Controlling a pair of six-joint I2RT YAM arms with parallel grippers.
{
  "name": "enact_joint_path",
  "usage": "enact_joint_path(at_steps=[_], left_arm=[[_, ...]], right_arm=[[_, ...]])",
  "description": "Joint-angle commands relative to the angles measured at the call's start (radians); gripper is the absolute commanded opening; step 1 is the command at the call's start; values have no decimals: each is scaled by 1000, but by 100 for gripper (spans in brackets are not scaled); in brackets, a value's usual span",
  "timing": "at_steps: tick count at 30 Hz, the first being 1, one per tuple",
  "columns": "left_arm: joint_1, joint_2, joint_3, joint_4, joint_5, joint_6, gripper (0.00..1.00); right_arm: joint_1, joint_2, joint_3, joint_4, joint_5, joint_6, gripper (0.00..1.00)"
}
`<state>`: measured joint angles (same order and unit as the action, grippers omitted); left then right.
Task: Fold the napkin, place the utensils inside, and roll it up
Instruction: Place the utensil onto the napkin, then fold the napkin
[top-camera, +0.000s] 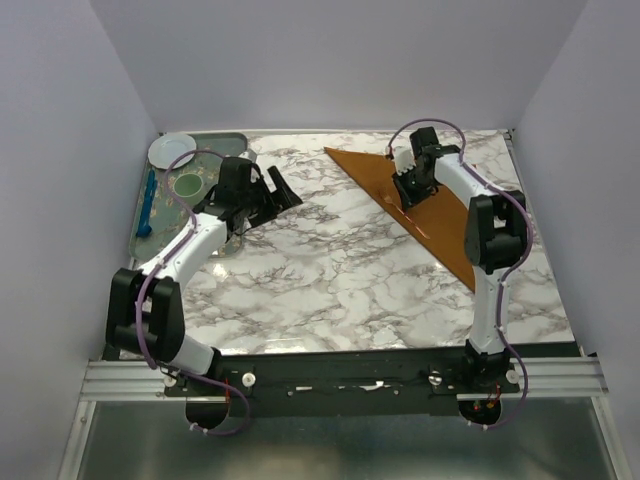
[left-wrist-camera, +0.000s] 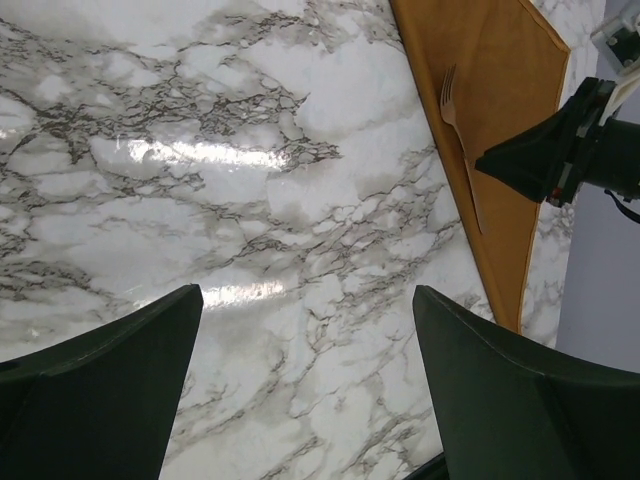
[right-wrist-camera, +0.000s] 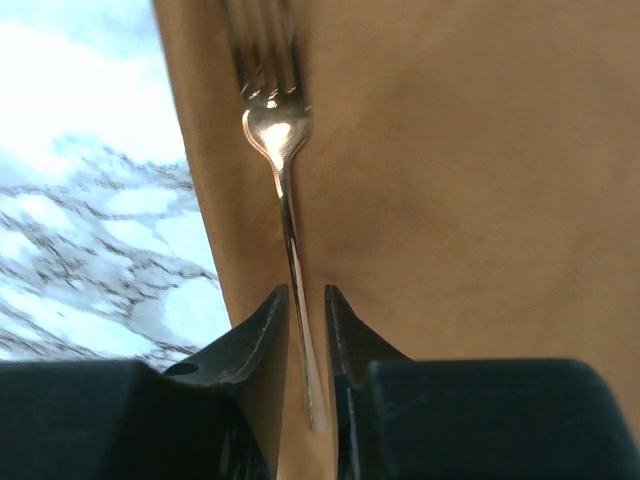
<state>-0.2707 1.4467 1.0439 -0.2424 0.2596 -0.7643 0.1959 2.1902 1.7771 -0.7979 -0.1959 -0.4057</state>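
Marble table (top-camera: 330, 290), napkin (top-camera: 440, 215) folded in a triangle on its right part, my left gripper (left-wrist-camera: 308, 292) wide apart above bare marble, my right gripper (right-wrist-camera: 305, 295) narrow just above the handle of the fork (right-wrist-camera: 273, 135), not pinching it, fork lying along napkin's long edge.

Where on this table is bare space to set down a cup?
Bare: the table between tray and napkin, down to the near edge. Crowded: the tray, and the napkin where the right gripper is just above the fork.

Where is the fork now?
The fork lies on the napkin near its long edge, right side of the top view, its handle below the fingers of the right tool.
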Motion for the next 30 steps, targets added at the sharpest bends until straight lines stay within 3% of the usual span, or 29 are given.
enact_joint_path(at_steps=[1, 7, 9, 14, 20, 25, 30], left_arm=[[-5, 130, 85, 123, 62, -67, 95], [-4, 383, 246, 265, 70, -154, 89], [-5, 469, 283, 319, 81, -182, 86], [-4, 657, 451, 345, 93, -227, 85], [-7, 837, 605, 390, 53, -266, 80], [-18, 981, 709, 469, 50, -383, 63], [-42, 1055, 794, 468, -55, -432, 56]], right_arm=[[-4, -76, 53, -2, 98, 226, 30], [-4, -240, -80, 91, 176, 508, 43], [-6, -268, -108, 98, 120, 502, 44], [-6, -270, -140, 68, 151, 507, 45], [-6, -392, -260, 120, 82, 542, 45], [-6, -461, -335, 154, 66, 544, 45], [-6, -478, -372, 167, 64, 547, 46]])
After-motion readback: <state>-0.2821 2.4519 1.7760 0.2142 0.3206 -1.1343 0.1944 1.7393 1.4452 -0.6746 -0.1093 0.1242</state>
